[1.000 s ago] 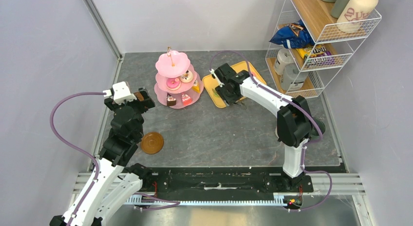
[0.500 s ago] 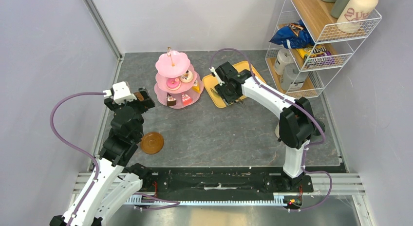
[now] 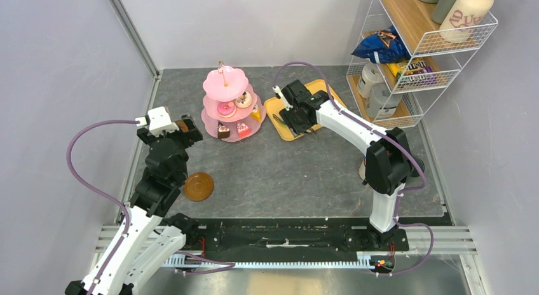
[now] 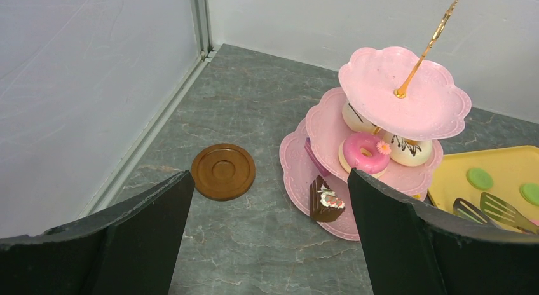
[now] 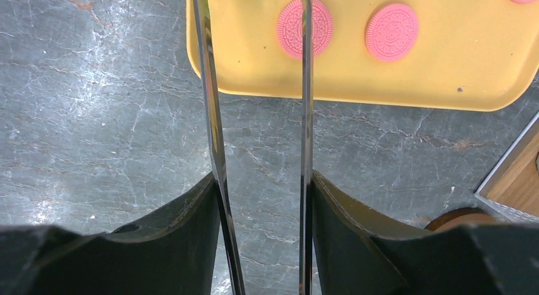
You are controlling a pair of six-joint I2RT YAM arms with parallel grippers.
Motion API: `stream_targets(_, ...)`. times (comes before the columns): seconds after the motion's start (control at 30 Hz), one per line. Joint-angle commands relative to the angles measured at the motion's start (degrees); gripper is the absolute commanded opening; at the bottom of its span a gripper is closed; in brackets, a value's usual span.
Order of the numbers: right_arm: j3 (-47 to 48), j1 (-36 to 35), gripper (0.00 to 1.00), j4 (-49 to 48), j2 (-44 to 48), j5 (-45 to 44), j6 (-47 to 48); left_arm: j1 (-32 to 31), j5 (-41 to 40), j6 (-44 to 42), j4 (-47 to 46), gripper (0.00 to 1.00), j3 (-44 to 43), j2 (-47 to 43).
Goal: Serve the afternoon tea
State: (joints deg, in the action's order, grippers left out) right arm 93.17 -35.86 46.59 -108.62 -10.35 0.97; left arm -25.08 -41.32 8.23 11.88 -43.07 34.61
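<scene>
- Two of the three tiers on the pink stand [image 4: 381,79] are loaded: donuts [image 4: 362,152] in the middle, cake wedges [image 4: 325,199] on the bottom. The top tier is bare.
- None of what's on the yellow tray [image 5: 445,72] is served yet. The pink macarons [image 5: 392,23] and green macarons [image 4: 479,178] lie on it, at 3 o'clock of the stand in the top view.
- My right gripper [image 5: 262,177] is clenched on the tongs [image 5: 213,117]. The blades are apart with nothing pinched, tips reaching over the tray, and one blade crosses a pink macaron.
- My left gripper [image 4: 270,174] is released, spread wide and empty, hovering at 9 o'clock of the stand.
- One brown saucer [image 3: 198,186] sits on the table at 7 o'clock of the stand, with no mug on it.
- My guess is about half done. What's left is macarons onto the top tier, then mugs on saucers.
</scene>
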Motion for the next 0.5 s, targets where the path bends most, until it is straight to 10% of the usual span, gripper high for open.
stream_targets(0.0, 0.0, 0.1, 0.57, -1.0, -0.4, 0.4, 0.2, 0.3, 0.8, 1.6, -2.3, 0.99, 0.0, 0.2)
stream_targets(0.47, 0.1, 0.1, 0.56, 1.6, -2.8, -0.8, 0.4, 0.3, 0.9, 1.6, -2.3, 0.99, 0.0, 0.2)
